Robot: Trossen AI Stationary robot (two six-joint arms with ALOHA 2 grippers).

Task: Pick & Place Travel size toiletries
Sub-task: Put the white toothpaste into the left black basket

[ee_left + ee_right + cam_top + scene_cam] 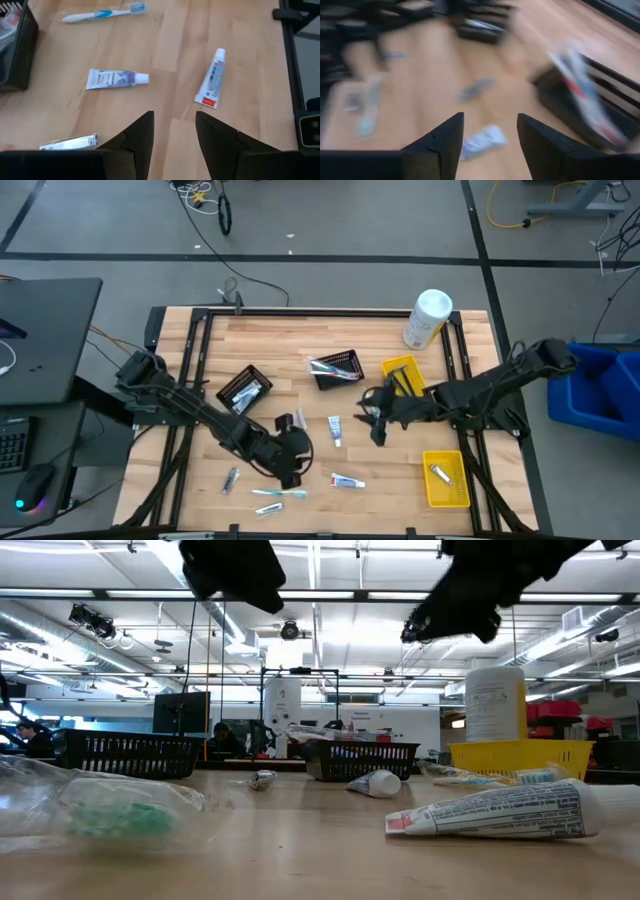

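Toiletries for travel lie all over the pale wooden table, which has long smooth boards. A small white tube of toothpaste with a soft, flat end lies near the middle. Another white tube with a red end lies near the front edge, and a thin white and blue toothbrush lies just beside it, close to the edge. A small shiny packet lies on the front left part.

The left gripper hangs over the front middle of the table. Its two dark fingers stand apart and hold nothing. In the left wrist view, both tubes lie on the wood past its fingertips, apart from them.

The right gripper hangs just to the right of the middle tube. Its fingers stand apart too, with nothing between them. The right wrist view is smeared, so the things in it are hard to make out.

Two black wire baskets sit toward the back with small things inside. One yellow plastic tray holds a small white thing. Another yellow tray is partly hidden by the right arm. A big white round can lies at the back right.
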